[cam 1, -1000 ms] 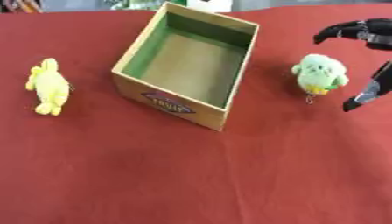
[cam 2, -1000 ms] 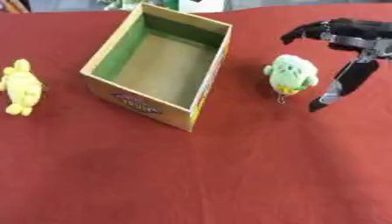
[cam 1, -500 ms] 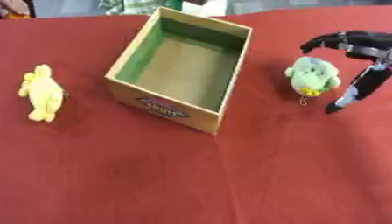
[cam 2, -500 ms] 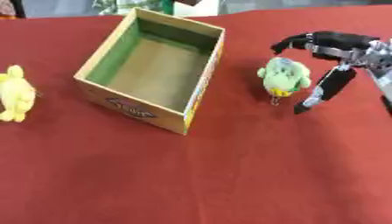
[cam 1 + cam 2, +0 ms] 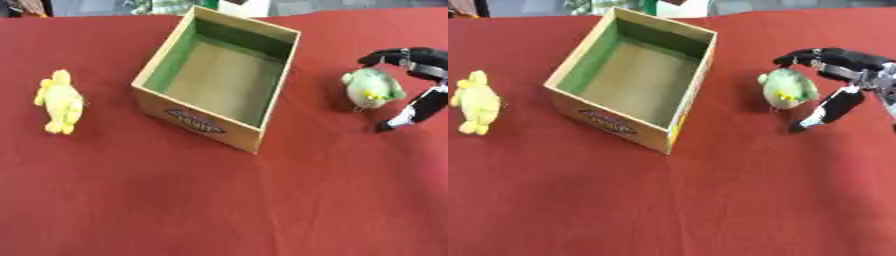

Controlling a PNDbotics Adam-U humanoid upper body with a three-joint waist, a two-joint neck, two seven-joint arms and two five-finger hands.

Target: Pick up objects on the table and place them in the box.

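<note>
On the red table (image 5: 710,200), right of the box (image 5: 632,80), one green plush toy (image 5: 787,90) sits between the spread fingers and thumb of the right hand (image 5: 842,75), which brackets it without closing. It looks soft and light, probably best squeezed around its round body. One yellow plush toy (image 5: 59,101) lies left of the one empty box

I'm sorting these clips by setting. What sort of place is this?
Probably a staged tabletop for robot practice, not a home: a plain red cloth-covered table, one empty wooden box with a green lining, two small plush toys, yellow and green, and the robot's right hand.
</note>
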